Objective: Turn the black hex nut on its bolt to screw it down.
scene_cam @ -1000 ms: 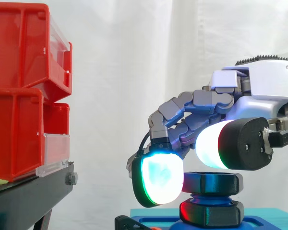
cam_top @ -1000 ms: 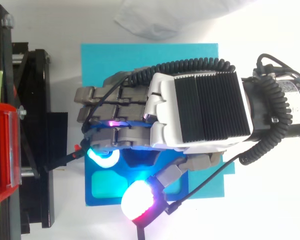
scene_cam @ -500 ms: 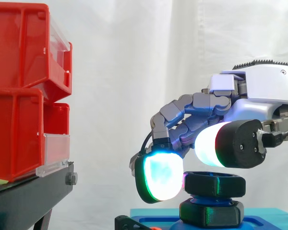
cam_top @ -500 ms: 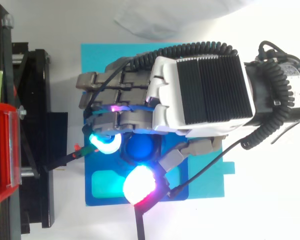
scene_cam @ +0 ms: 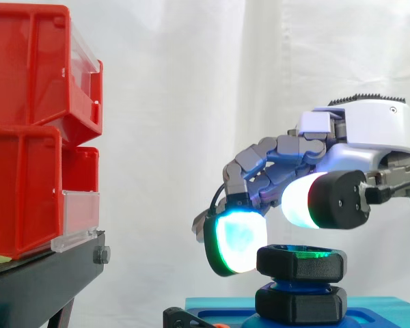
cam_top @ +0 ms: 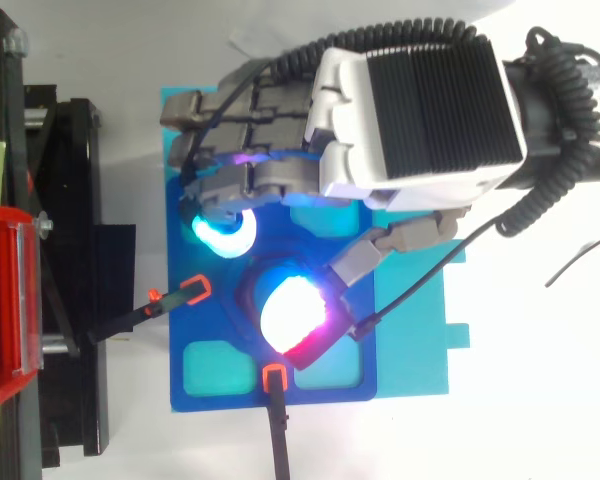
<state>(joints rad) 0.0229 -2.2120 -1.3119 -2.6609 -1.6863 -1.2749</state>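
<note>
On the blue plate [cam_top: 205, 400], toward the near side, the black nut [scene_cam: 301, 262] is seen on its bolt [scene_cam: 297, 283], with a gap left above the lower nut [scene_cam: 301, 305]. Since a second ago the hand [scene_cam: 372, 130] has been carried toward the far side. One glowing pad is now held above the nut, another beyond it to the far left. The fingers [scene_cam: 236, 239] are curled with nothing grasped. A release between turns is judged likely, and more screwing down appears to be needed.

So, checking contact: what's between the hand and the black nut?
Nothing: side view shows a bare gap under the hand, above the black hex nut.
</note>
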